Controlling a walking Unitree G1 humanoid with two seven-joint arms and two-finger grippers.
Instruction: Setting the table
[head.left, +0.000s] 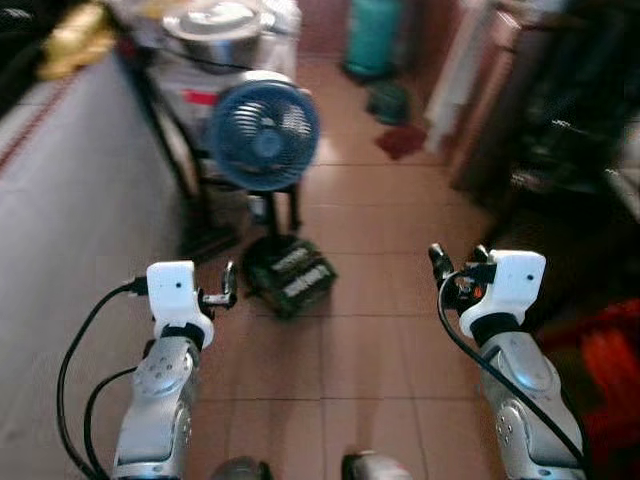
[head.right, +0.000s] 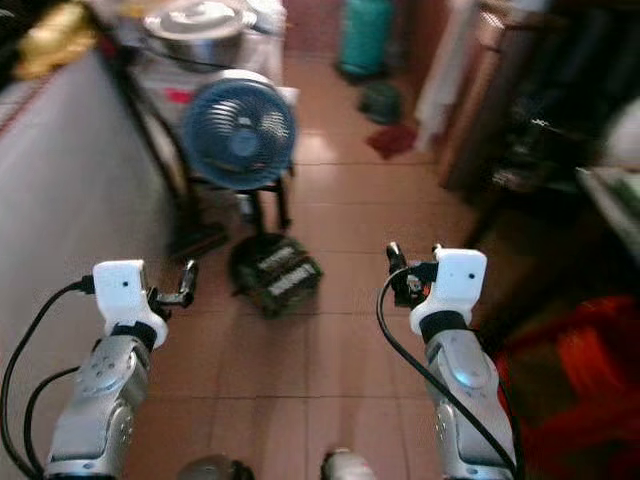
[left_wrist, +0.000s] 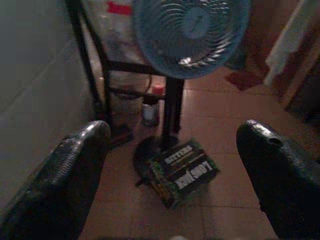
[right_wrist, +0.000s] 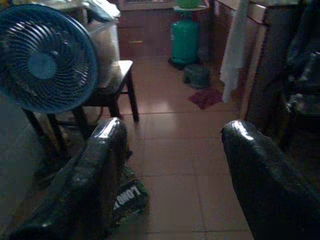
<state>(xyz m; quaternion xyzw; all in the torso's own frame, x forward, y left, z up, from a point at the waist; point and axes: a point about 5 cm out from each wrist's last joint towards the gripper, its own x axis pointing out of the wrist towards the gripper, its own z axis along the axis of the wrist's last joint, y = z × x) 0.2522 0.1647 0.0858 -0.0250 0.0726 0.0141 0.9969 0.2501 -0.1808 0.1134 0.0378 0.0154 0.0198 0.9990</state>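
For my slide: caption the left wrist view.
Open left gripper faces a blue fan and a dark box on the tiled floor.

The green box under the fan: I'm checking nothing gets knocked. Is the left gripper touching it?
Apart. The left wrist view shows the green box lying on the floor tiles beyond the open left gripper, with bare tile between the box and each finger.

— Where are we?
— In a lived-in home: a tiled floor (head.left: 380, 330), a blue fan (head.left: 265, 135), a steel pot (head.left: 215, 25) and a green gas cylinder (right_wrist: 185, 40) surround us.
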